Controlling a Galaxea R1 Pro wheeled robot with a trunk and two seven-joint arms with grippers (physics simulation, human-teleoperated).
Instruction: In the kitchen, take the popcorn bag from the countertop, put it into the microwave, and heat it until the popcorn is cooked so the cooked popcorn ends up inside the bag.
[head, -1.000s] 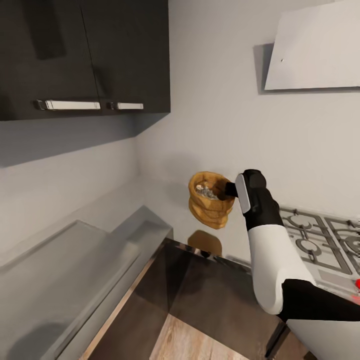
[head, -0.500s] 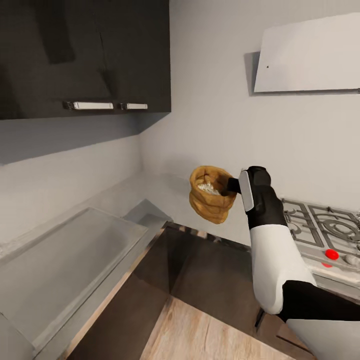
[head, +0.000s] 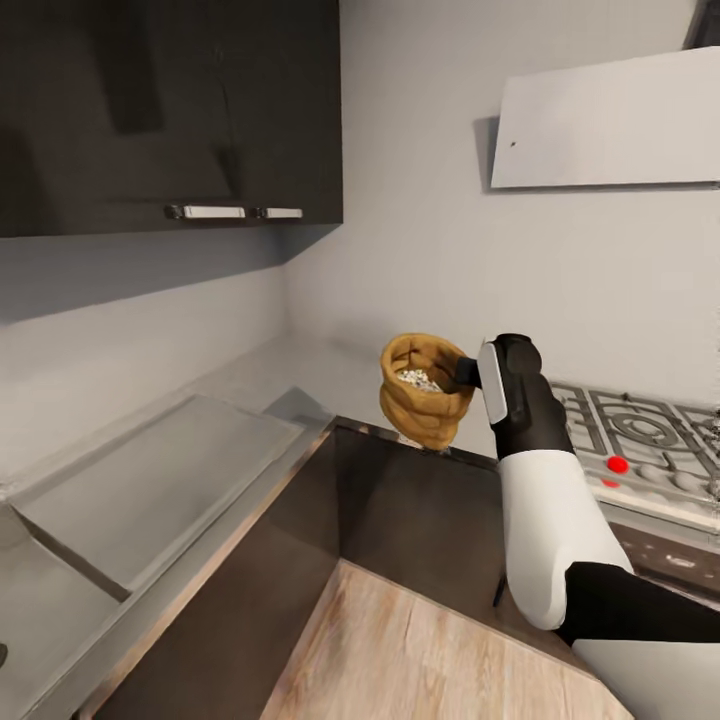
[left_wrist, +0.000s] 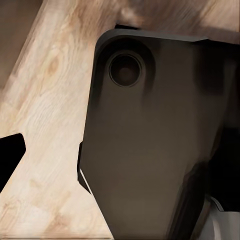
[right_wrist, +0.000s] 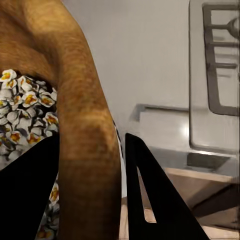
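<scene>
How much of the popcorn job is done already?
The popcorn bag is off the countertop and up in the air, so the picking up looks done. Right now the right gripper pinches the bag's rim, with popcorn showing inside. Still left: putting the bag in the microwave and heating it. The microwave isn't in these pictures.

Tan popcorn bag (head: 424, 401) hangs upright by the grey counter's edge, rolled rim open, whitish popcorn (right_wrist: 25, 115) inside.
</scene>
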